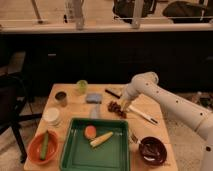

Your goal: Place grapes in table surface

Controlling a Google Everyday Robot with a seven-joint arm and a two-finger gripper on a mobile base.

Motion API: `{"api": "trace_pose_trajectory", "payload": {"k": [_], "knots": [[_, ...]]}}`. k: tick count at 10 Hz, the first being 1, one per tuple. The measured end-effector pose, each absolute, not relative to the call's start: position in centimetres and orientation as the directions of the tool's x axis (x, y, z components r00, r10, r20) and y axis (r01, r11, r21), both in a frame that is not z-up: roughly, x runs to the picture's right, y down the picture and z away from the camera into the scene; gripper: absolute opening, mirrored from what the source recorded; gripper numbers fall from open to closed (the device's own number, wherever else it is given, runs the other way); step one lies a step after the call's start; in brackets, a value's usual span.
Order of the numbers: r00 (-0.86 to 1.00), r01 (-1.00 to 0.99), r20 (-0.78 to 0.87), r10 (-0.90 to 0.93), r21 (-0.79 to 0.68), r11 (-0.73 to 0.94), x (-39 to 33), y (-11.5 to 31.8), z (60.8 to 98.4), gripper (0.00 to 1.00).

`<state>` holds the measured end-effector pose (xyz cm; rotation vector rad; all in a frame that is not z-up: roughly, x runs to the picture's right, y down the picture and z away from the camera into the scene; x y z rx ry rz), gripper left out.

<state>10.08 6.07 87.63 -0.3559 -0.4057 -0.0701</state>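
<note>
While our gripper [121, 105] hangs low over the table surface [150, 107], we cannot tell its state; the grapes [117, 108] — a dark reddish-brown clump of small round berries — lie right beneath it, long axis slanting from upper-left down to lower-right
</note>
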Motion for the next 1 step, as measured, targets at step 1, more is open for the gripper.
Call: {"api": "trace_pose_trajectory", "payload": {"k": [1], "knots": [[0.917,0.137,0.398,0.004,-0.325,0.936,10.08,6.07,87.63,0.80]]}}
